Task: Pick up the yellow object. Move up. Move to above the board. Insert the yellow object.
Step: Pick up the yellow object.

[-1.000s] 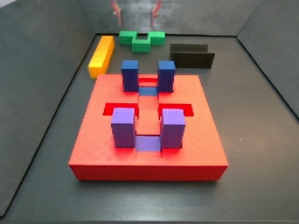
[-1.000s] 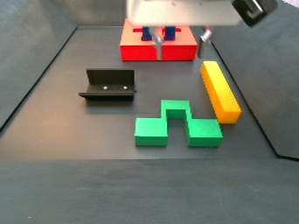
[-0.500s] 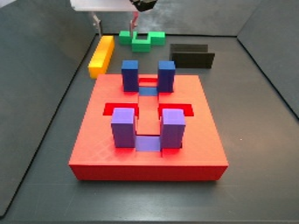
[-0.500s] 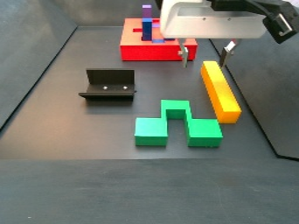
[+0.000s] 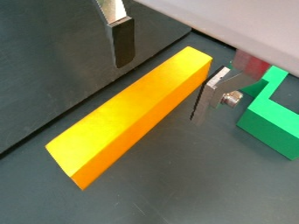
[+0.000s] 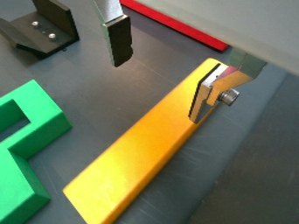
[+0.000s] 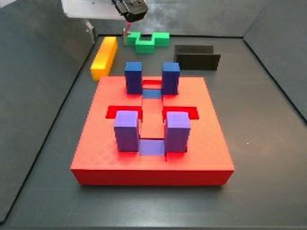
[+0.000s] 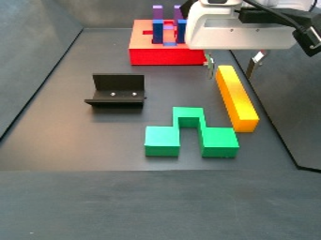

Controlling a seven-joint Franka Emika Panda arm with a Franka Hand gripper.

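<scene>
Fingers first: in a wrist view you see the gripper [image 5: 163, 66] spread wide over the yellow bar [image 5: 131, 118], one silver finger [image 5: 121, 35] off one long side of the bar and clear of it, another just off the opposite long edge near the bar's end, so the jaws are open and grip nothing. Just past that second finger sits the green block [image 5: 272, 114], near the bar but apart from it. In a wrist view from a different angle you find the gripper [image 6: 163, 66] again straddling the bar [image 6: 149, 153], with the green block [image 6: 24, 149] well off the bar's far side, the dark fixture [image 6: 41, 26] beyond it, and a red strip of the board [image 6: 176, 24] past the bar's end. In a side view you see the board [image 7: 150, 135] with its blue and purple posts in front, the bar [image 7: 104, 56] lying on the floor just behind the board's back corner, and the gripper [image 7: 93, 30] hanging above it. In a side view from the opposite end, the gripper [image 8: 232, 59] sits over the bar's [image 8: 235, 96] end nearest the board [image 8: 166, 54], with the green block [image 8: 189, 133] beside the bar and the fixture [image 8: 115, 91] well apart from it.
</scene>
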